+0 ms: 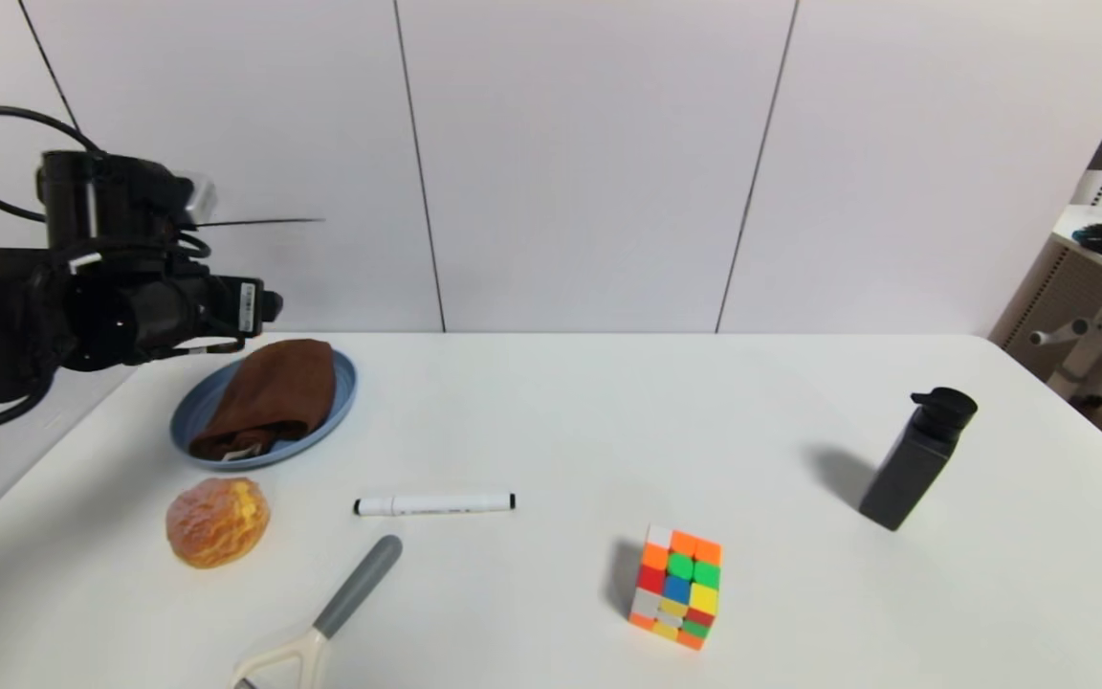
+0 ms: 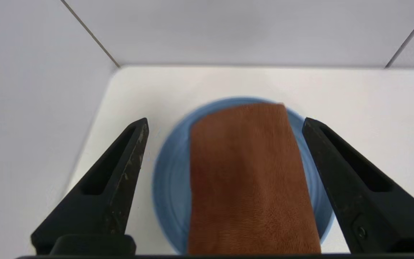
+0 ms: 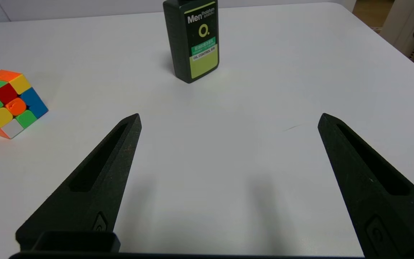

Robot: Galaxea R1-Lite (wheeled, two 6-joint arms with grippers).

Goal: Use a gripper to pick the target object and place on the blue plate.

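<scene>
One bottle [image 3: 196, 39] near table's [image 1: 551, 411] right edge, label reading "Mentholatum", "OIL CONTROL". One towel [image 2: 250, 180], dark brown, folded, white-tagged, is being carried by one blue plate [image 2: 173, 187] at table's far left corner. Left tool [image 2: 225, 144] is being held wide open above, gripping nothing; right tool [image 3: 230, 118], open, empty, is being kept over table's right part.

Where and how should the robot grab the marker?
Probably mid-barrel, descending from above with one finger on its near side and one on its far side: the white marker lies flat, its slim, straight barrel running left to right, with bare table along both long sides.
</scene>
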